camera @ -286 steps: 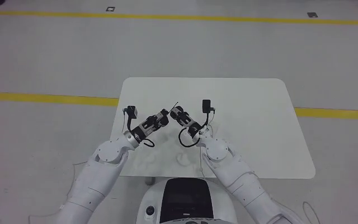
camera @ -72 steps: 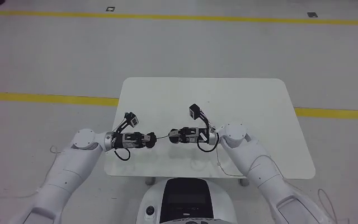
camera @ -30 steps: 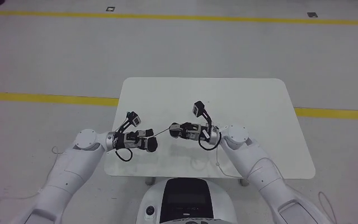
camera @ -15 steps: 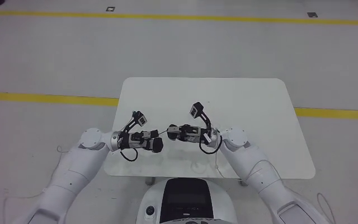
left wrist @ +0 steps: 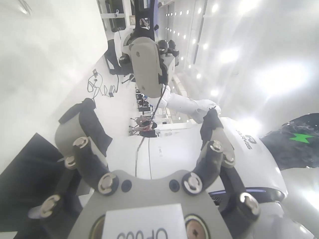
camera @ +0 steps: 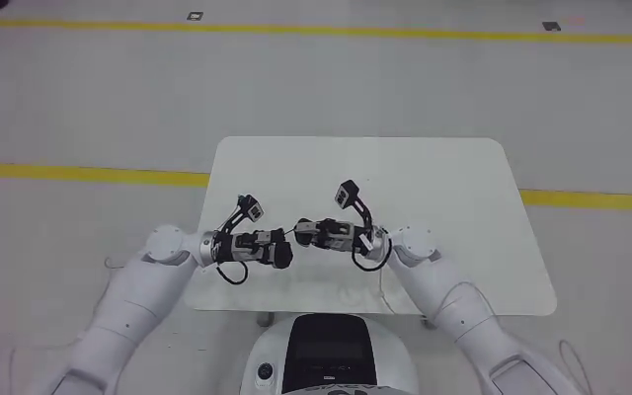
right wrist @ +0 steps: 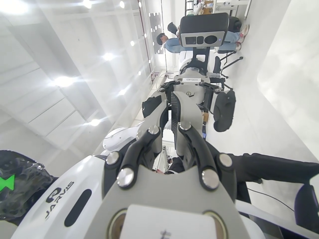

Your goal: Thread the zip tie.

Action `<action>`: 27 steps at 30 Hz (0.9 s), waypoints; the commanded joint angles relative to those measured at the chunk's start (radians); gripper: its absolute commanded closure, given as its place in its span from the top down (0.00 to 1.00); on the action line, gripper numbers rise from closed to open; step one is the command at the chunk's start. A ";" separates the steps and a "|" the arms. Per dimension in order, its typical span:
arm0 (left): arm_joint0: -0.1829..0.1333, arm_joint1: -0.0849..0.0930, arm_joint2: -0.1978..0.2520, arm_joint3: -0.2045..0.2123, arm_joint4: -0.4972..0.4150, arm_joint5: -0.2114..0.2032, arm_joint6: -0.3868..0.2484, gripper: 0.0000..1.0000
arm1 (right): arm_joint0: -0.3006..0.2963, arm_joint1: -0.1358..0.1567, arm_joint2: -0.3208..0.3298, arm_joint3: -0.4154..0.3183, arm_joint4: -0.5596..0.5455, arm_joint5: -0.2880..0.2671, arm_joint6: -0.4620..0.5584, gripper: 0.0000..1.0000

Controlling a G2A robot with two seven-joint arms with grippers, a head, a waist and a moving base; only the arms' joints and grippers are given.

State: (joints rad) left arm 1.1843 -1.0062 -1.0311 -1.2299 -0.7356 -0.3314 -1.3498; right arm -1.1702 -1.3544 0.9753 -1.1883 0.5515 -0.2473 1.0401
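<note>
My right gripper [camera: 299, 233] hangs over the near left part of the white table [camera: 444, 188], shut on a thin black zip tie [left wrist: 136, 160]. In the left wrist view that gripper [left wrist: 149, 90] stands straight ahead, and the tie runs from it toward the camera, passing between my left gripper's spread fingers. My left gripper [camera: 280, 254] is open and tip to tip with the right one, touching nothing. In the right wrist view my own gripper [right wrist: 172, 108] is pressed shut, and the left gripper's black pads [right wrist: 224, 111] stand wide apart just beyond it.
Both grippers sit above the table's near left corner, close to its front edge [camera: 326, 308]. A yellow floor line [camera: 99, 175] runs past the table on both sides.
My left gripper was already open a second ago and still is. It has moved right toward the right gripper, which has hardly shifted and keeps the tie.
</note>
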 commanded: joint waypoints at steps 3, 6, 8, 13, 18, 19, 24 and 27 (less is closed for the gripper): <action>0.005 0.003 -0.004 -0.007 0.000 0.000 0.003 1.00 | -0.013 0.004 0.007 -0.021 -0.002 -0.003 -0.007 0.00; 0.009 0.005 -0.009 -0.009 -0.001 -0.002 0.002 1.00 | -0.017 0.007 0.012 -0.027 0.002 -0.003 -0.002 0.00; 0.012 0.007 -0.013 -0.010 -0.002 -0.004 0.002 1.00 | -0.020 0.009 0.016 -0.030 0.006 -0.005 0.004 0.00; 0.017 0.009 -0.015 -0.017 -0.006 -0.007 0.001 1.00 | -0.025 0.012 0.020 -0.038 0.013 -0.010 0.014 0.00; 0.016 0.008 -0.006 -0.018 -0.007 -0.009 0.000 1.00 | -0.026 0.012 0.010 -0.044 0.007 -0.004 0.014 0.00; 0.015 0.008 -0.005 -0.017 -0.008 -0.009 -0.002 1.00 | -0.026 0.012 0.008 -0.044 0.006 -0.004 0.014 0.00; 0.011 0.007 -0.003 -0.014 -0.015 -0.009 -0.006 1.00 | -0.023 0.011 -0.002 -0.042 -0.001 -0.003 0.005 0.00; 0.012 0.007 -0.005 -0.014 -0.018 -0.009 -0.007 0.89 | -0.020 0.011 -0.006 -0.040 -0.009 -0.001 -0.003 0.00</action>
State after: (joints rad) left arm 1.1958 -0.9995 -1.0352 -1.2434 -0.7524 -0.3400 -1.3570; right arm -1.1914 -1.3433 0.9711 -1.2287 0.5466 -0.2494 1.0407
